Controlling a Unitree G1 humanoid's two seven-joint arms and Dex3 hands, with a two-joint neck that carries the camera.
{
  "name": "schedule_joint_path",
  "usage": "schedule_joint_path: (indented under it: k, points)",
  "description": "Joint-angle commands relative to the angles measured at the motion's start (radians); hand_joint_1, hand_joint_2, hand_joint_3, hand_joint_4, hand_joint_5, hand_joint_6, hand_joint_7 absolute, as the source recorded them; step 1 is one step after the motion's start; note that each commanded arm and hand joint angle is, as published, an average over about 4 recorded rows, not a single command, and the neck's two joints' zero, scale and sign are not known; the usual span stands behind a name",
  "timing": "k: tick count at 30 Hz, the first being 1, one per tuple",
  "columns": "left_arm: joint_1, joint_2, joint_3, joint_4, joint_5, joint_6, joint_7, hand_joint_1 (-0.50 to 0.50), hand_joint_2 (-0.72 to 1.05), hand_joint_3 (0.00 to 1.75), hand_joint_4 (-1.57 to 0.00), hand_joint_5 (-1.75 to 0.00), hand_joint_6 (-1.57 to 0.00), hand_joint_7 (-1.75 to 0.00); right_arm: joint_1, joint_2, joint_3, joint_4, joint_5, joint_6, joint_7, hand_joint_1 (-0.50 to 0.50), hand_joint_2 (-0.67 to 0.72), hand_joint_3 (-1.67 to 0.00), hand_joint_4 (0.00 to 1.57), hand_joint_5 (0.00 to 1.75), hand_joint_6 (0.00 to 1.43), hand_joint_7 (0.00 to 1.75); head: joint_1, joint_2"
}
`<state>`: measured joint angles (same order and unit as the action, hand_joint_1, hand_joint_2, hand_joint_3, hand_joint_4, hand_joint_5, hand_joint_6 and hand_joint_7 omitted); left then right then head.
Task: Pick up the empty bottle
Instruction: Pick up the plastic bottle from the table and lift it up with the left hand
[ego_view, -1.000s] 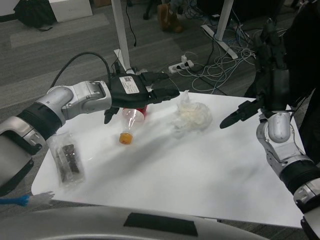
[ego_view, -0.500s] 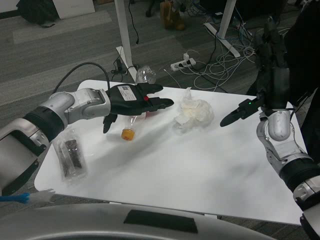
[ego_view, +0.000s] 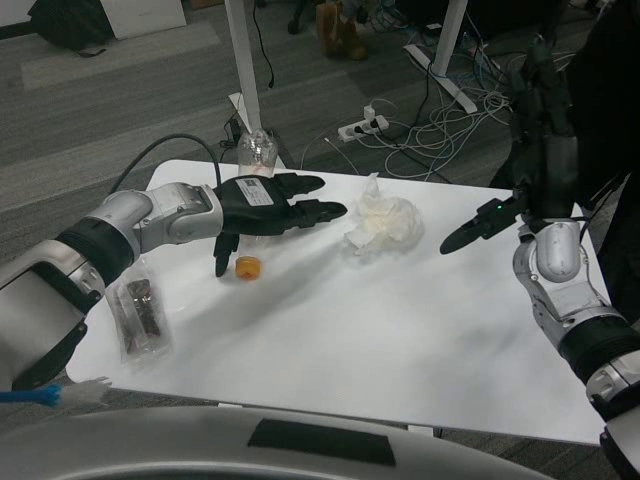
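Left hand (ego_view: 268, 207) poised over the empty bottle (ego_view: 249, 262), fingers spread, nothing gripped.
The bottle lies on the table (ego_view: 400, 330) under the hand, left of the crumpled tissue (ego_view: 384, 222), orange cap toward the robot. Reaching step: next, lower and close the fingers around it. The right hand (ego_view: 545, 120) hangs raised right of the tissue; it holds nothing.

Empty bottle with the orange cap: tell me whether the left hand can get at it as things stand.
Probably yes. The left hand hovers spread right over the bottle, with only bare table around it; the crumpled tissue lies clear.
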<state>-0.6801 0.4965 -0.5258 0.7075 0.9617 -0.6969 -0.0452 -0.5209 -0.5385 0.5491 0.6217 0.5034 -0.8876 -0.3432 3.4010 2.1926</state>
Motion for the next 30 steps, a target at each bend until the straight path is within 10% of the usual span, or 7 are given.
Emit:
schedule_joint_path:
  k: [1, 10, 30]
  points:
    - [0.028, -0.001, 0.017, 0.009, -0.009, -0.006, 0.003, -0.5, 0.47, 0.0, 0.0, 0.0, 0.0, 0.0, -0.014, -0.003, 0.009, -0.01, 0.009, -0.014, -0.005, -0.42, 0.53, 0.0, 0.0, 0.0, 0.0, 0.0, 0.004, 0.003]
    - [0.054, -0.011, 0.069, 0.014, -0.011, -0.006, -0.002, -0.5, 1.05, 0.0, -0.04, 0.0, 0.0, 0.0, -0.011, -0.006, 0.011, -0.02, 0.011, -0.013, -0.005, -0.42, 0.53, 0.0, 0.0, 0.0, 0.0, 0.0, 0.017, 0.011]
    - [0.066, -0.009, 0.118, 0.049, 0.011, 0.069, -0.065, -0.5, 1.05, 0.09, -0.15, 0.0, -0.05, 0.0, -0.004, -0.009, 0.013, -0.025, 0.015, -0.013, -0.005, -0.42, 0.53, 0.0, 0.0, 0.0, 0.0, 0.0, 0.021, -0.009]
